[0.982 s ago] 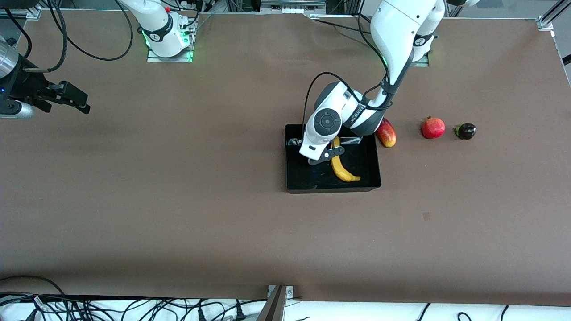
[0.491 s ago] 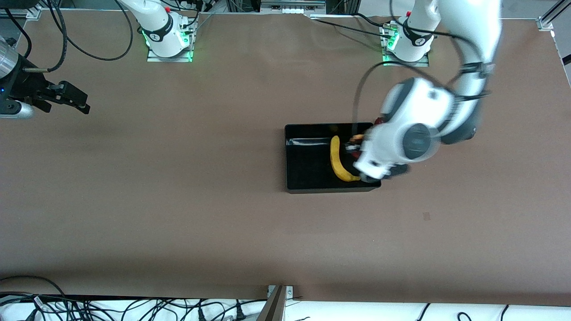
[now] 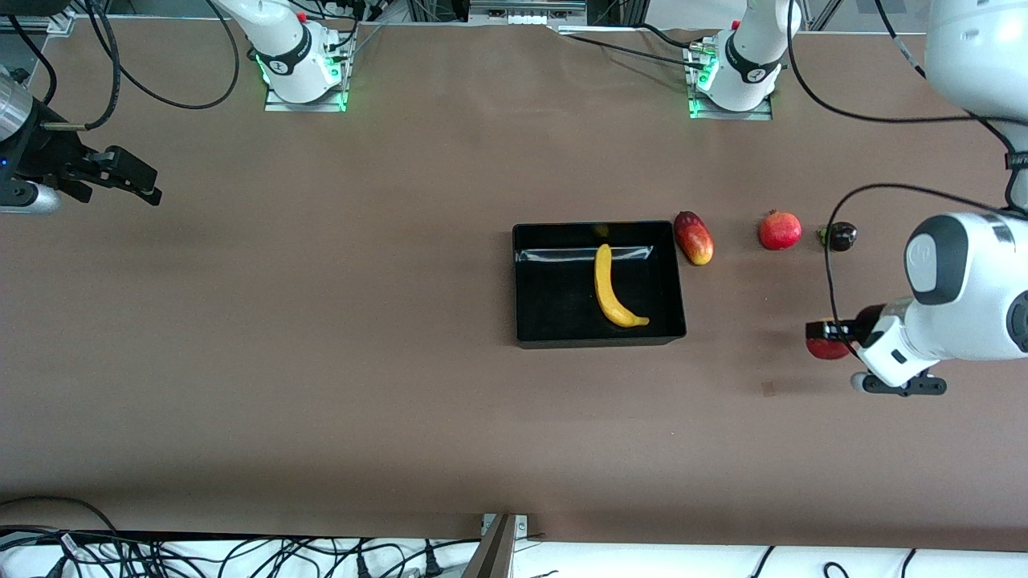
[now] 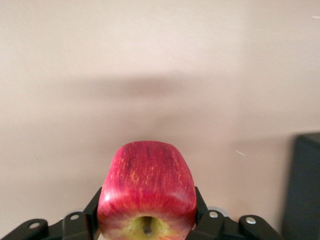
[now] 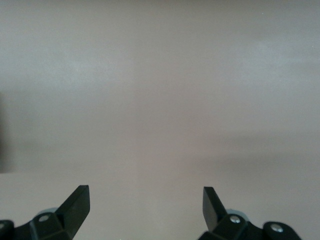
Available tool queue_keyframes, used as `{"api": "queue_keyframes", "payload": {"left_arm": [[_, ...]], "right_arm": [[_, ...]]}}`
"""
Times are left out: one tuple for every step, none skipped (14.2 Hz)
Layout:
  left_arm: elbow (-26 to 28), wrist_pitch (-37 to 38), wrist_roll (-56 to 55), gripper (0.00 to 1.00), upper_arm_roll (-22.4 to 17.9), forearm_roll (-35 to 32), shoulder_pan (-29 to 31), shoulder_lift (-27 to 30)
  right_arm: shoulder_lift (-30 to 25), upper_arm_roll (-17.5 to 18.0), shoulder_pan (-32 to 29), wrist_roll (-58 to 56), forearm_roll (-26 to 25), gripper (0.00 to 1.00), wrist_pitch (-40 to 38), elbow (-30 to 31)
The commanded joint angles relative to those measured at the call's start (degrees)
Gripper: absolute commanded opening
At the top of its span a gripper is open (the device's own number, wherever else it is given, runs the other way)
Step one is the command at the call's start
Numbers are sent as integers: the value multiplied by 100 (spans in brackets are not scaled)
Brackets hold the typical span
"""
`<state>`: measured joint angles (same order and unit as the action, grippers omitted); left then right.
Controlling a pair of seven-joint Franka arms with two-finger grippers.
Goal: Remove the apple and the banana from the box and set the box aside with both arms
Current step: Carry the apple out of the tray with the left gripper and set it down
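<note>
left gripper (image 3: 827, 341): up in the air over bare table (image 3: 321, 361) toward left arm's end; clamped on the apple, fingers on both sides of it per left wrist view.
apple (image 3: 824, 348): red w/ yellowish streaks, stem pit faces the wrist cam (image 4: 146, 192); held by left gripper, outside the tray, roughly 3-4 o'clock from it in front view.
banana (image 3: 612, 291): yellow, curved, lies in the tray, in the half toward the left arm's end; one tip near the tray wall at 12 o'clock, other tip curls toward 4 o'clock.
tray (image 3: 530, 321): glossy black, rectangular, flat on the table mid-way along; only the banana inside.
mango (image 3: 695, 238): red-yellow, oblong, on table just beside the tray's corner at 1-2 o'clock from tray centre.
pomegranate (image 3: 780, 230): on table, in a row w/ mango, further toward left arm's end.
dark fruit (image 3: 838, 236): small, purple-black w/ green bit, type unclear; next in same row, near 12 o'clock from the held apple.
right gripper (image 3: 132, 181): waits at right arm's end, over bare table; fingers (image 5: 75, 202) spread apart, nothing between them.
</note>
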<state>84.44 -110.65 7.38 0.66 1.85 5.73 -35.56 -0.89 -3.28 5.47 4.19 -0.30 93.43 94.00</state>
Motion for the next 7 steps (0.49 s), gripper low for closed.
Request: {"api": "queue_keyframes", "payload": {"left_arm": [[204,-666,264,0,-48,-123,-107,-152],[222,-842,264,0,-48,-123,-107,-231],[222,-1026,272,0,-48,-132,-107,-311],[222,-1211,246,0,-57,-124,-124,-398],[222,-1422,237,0,-48,-123,-124,-495],[222,-1607,237,0,-57,-132,-124,-609],[222,-1817,237,0,-57,-132,-124,-706]], "right_arm": [[19,29,-46,47,-5,100,-62,-75],[19,29,-46,47,-5,100,-62,-75],[19,29,-46,47,-5,100,-62,-75],[28,29,-46,47,-5,100,-62,-75],[28,29,-46,47,-5,100,-62,-75],[28,29,-46,47,-5,100,-62,-75],[19,29,-46,47,-5,100,-62,-75]]}}
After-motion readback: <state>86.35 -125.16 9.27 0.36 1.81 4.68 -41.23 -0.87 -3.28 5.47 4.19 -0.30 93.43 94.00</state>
